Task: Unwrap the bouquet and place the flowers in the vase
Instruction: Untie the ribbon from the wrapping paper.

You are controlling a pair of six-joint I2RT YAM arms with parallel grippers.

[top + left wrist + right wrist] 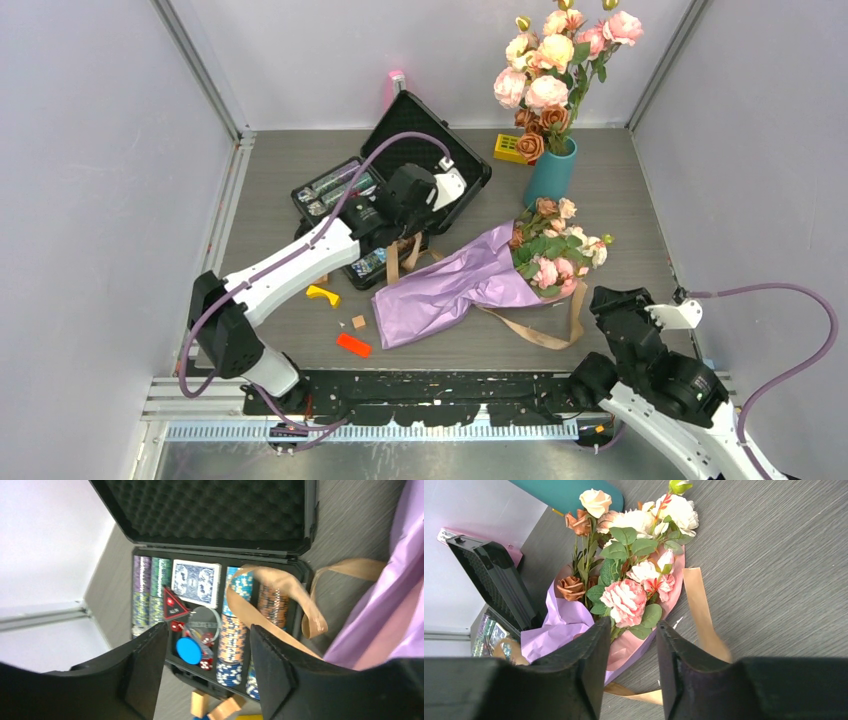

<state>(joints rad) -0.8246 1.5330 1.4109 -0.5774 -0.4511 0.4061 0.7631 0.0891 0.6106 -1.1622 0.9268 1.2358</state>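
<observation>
Bench [640,230], grey wood-grain, walled on three sides. Bouquet [455,285]: lilac crinkled paper with a pink lining, lying on its side across the middle of the bench, narrow end toward the near left, open end toward the far right. Flowers [558,250]: small pink, peach and white roses with green leaves, inside the open end of the paper, stems hidden in the wrap, heads near the foot of the vase. Vase [551,172]: teal, upright at the far right, holding a bunch of large pink and cream roses [550,60]. Ribbon [545,338]: tan, one strand trailing on the bench along the near side of the bouquet, loops at the other side draped over the edge of the case. Case [420,135]: black, foam-lined lid raised, far left of centre, holding rows of poker chips [235,640] and a deck of cards [196,582]. Left end effector [207,632]: above the middle of the case, fingers well apart, nothing between them. Right end effector [633,625]: low over the bench just near of the flower end, fingers parted by a narrower gap, gripping nothing. Small items at the near left: yellow piece [323,294], wooden cube [358,321], orange piece [353,345]. Yellow block [509,148] beside the vase.
</observation>
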